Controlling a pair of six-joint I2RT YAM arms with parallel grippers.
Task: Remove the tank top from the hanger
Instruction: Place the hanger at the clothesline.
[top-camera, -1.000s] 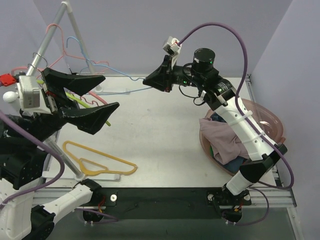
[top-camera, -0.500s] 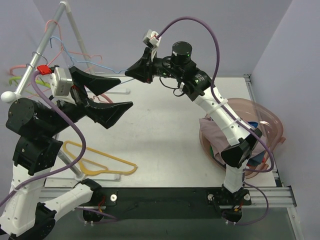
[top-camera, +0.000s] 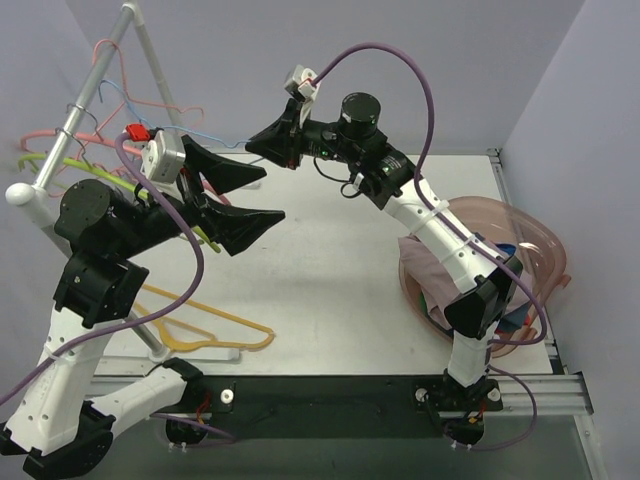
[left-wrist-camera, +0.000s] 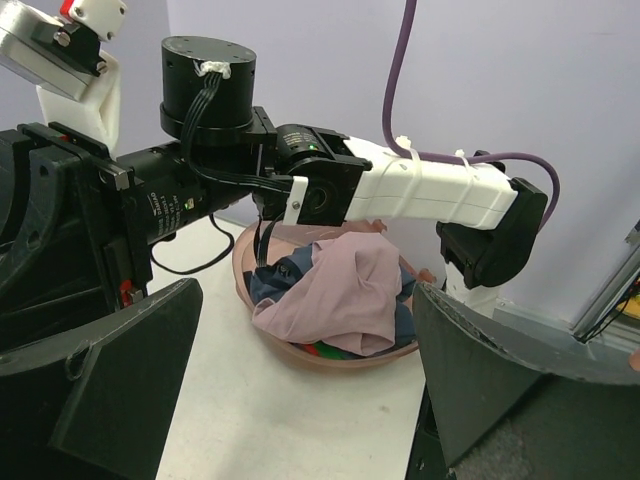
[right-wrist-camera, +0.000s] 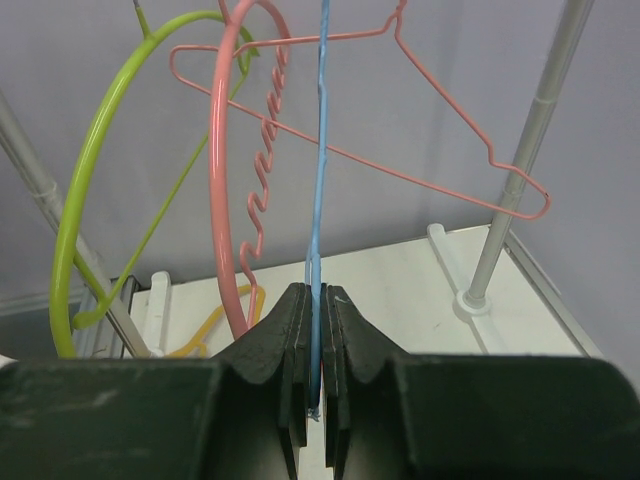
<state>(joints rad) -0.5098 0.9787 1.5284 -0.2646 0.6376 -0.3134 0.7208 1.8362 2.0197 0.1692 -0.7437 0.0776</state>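
Note:
A pink tank top (top-camera: 440, 272) lies crumpled on top of other clothes in the brown basin (top-camera: 545, 240) at the right, off any hanger; the left wrist view shows the tank top (left-wrist-camera: 345, 300) in the basin (left-wrist-camera: 330, 362) too. My right gripper (top-camera: 252, 147) reaches left toward the rack, shut on the thin wire of a bare blue hanger (top-camera: 215, 138). Close up, the right gripper (right-wrist-camera: 316, 305) pinches the blue hanger (right-wrist-camera: 319, 180) between its fingers. My left gripper (top-camera: 272, 193) hangs wide open over the table's left half, holding nothing, and in its own view the left gripper (left-wrist-camera: 310, 400) faces the basin.
A metal rack (top-camera: 95, 75) at the back left carries pink hangers (top-camera: 150, 105) and a green hanger (top-camera: 70, 165). A yellow hanger (top-camera: 205, 328) lies flat on the table near the left arm's base. A rack pole (right-wrist-camera: 525, 150) stands left of my right gripper.
My right gripper has swung left toward the rack with the blue hanger in its grip. The left arm has moved right, over the table, still open.

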